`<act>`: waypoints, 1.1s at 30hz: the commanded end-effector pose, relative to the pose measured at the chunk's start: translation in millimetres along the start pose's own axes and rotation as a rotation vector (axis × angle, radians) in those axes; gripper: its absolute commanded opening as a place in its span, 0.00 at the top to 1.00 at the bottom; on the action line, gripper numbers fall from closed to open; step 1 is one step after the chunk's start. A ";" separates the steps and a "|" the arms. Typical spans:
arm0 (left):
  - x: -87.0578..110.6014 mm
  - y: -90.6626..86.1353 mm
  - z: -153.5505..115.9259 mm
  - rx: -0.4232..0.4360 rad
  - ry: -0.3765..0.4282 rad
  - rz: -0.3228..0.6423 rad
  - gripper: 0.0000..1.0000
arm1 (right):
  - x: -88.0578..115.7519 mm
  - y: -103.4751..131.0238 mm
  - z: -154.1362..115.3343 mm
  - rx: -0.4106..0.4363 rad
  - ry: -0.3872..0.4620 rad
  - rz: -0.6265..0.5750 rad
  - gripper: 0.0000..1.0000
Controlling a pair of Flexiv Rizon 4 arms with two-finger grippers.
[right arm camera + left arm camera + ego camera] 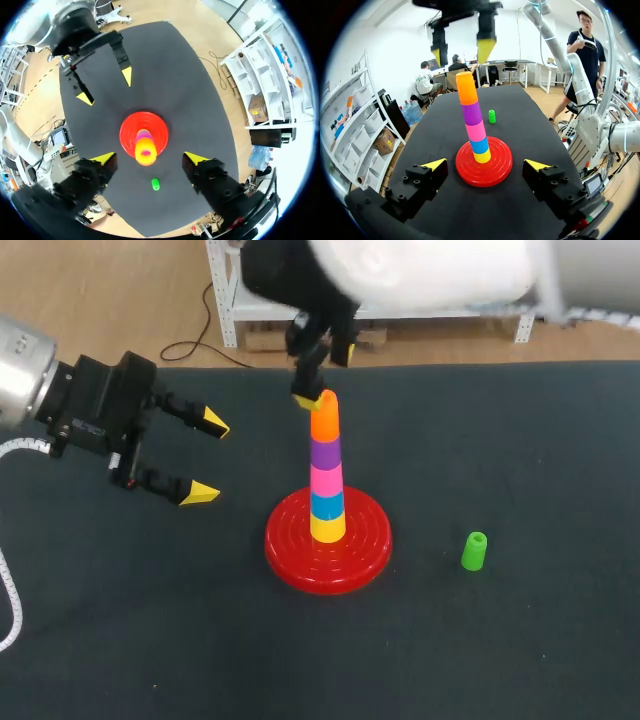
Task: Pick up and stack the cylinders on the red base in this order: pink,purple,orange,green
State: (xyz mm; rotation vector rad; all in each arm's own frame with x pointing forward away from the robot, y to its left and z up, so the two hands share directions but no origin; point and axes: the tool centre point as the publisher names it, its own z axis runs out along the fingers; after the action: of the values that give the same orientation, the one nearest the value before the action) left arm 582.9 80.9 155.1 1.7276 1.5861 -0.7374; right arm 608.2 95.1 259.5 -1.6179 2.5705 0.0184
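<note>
While both arms hang over the dark table (520, 440), the count is easy from where I stand: one red base (328, 540), six cylinders and two claws.

Five of the cylinders sit on the base in a single upright tower at its middle. The yellow cylinder (327, 528) is at the bottom, then the blue cylinder (327, 505), the pink cylinder (326, 481) and the purple cylinder (325, 454), with the orange cylinder (325, 418) on top. The sixth, the green cylinder (474, 551), stands upright by itself on the table. It is off the base on the right arm's side, well apart from the rim, and nothing touches it.

The right gripper (461, 54) points straight down over the middle of the base, directly above the tower. Its fingers are spread, one yellow tip to either side of the orange cylinder's top and just above it. In the left wrist view there is a gap between the tips and the orange cylinder, so the claw holds nothing. The green cylinder lies well away from this claw, down on the table beside the base.

The left gripper (207, 458) is off the base on the opposite side from the green cylinder. It is clear of the rim, its fingers are spread wide and aimed at the base, and nothing is between them.
</note>
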 end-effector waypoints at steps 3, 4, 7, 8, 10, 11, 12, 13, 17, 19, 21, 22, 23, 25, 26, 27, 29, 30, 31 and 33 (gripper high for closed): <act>1.6 -0.3 0.0 -0.002 -0.005 0.003 0.00 | 48.8 -7.2 -12.1 0.004 -0.126 -0.001 0.00; 1.6 -0.3 0.0 -0.002 -0.005 0.003 0.00 | 55.4 -8.6 -9.0 0.010 -0.131 -0.003 0.00; 1.6 -0.3 0.0 -0.002 -0.005 0.003 0.00 | 73.8 -14.1 7.7 0.006 -0.109 -0.001 0.00; 1.6 -0.3 0.0 -0.002 -0.005 0.003 0.00 | 79.8 -16.1 14.7 0.001 -0.102 0.002 0.00; 1.6 -0.3 0.0 -0.002 -0.005 0.003 0.00 | 90.8 -20.2 28.5 -0.002 -0.092 0.007 0.00; 1.6 -0.3 0.0 -0.002 -0.005 0.003 0.00 | 95.7 -22.5 34.6 -0.002 -0.093 0.008 0.00; 1.6 -0.3 0.0 -0.002 -0.005 0.003 0.00 | 99.8 -25.0 41.2 -0.001 -0.088 0.020 0.00; 1.6 -0.3 0.0 -0.002 -0.005 0.003 0.00 | 103.7 -27.5 48.2 0.000 -0.079 0.029 0.00; 1.6 -0.3 0.0 -0.002 -0.005 0.003 0.00 | 119.0 -31.5 73.5 0.008 -0.071 0.029 0.00; 1.6 -0.3 0.0 -0.002 -0.005 0.003 0.00 | 125.4 -32.0 87.2 0.009 -0.071 0.020 0.00; 1.6 -0.3 0.0 -0.002 -0.005 0.003 0.00 | 130.0 -34.4 102.6 -0.013 -0.055 0.017 0.00; 1.6 -0.3 0.0 -0.002 -0.005 0.003 0.00 | 132.1 -35.6 109.9 -0.020 -0.048 0.018 0.00; 1.6 -0.3 0.0 -0.002 -0.005 0.003 0.00 | 134.1 -37.1 116.7 -0.029 -0.041 0.021 0.00; 1.6 -0.3 0.0 -0.002 -0.005 0.003 0.00 | 137.0 -39.6 130.1 -0.034 -0.016 0.032 0.00; 1.6 -0.3 0.0 -0.002 -0.005 0.003 0.00 | 139.2 -40.6 136.4 -0.036 -0.017 0.032 0.00; 1.6 -0.3 0.0 -0.002 -0.005 0.003 0.00 | 141.2 -41.5 142.7 -0.035 0.004 0.035 0.00; 1.6 -0.3 0.0 -0.002 -0.005 0.003 0.00 | 144.7 -43.8 156.1 -0.034 0.032 0.043 0.00; 1.6 -0.3 0.0 -0.002 -0.005 0.003 0.00 | 146.8 -44.6 162.9 -0.017 0.050 0.046 0.00; 1.6 -0.3 0.0 -0.002 -0.005 0.003 0.00 | 148.5 -45.5 169.8 -0.013 0.066 0.051 0.00; 1.6 -0.3 0.0 -0.002 -0.005 0.003 0.00 | 152.7 -48.1 181.1 -0.026 0.085 0.065 0.00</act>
State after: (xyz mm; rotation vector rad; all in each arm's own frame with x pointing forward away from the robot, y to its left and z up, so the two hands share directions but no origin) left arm 582.9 80.9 155.1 1.7276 1.5861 -0.7374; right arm 595.1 -55.0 88.6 -1.5786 2.6851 0.0000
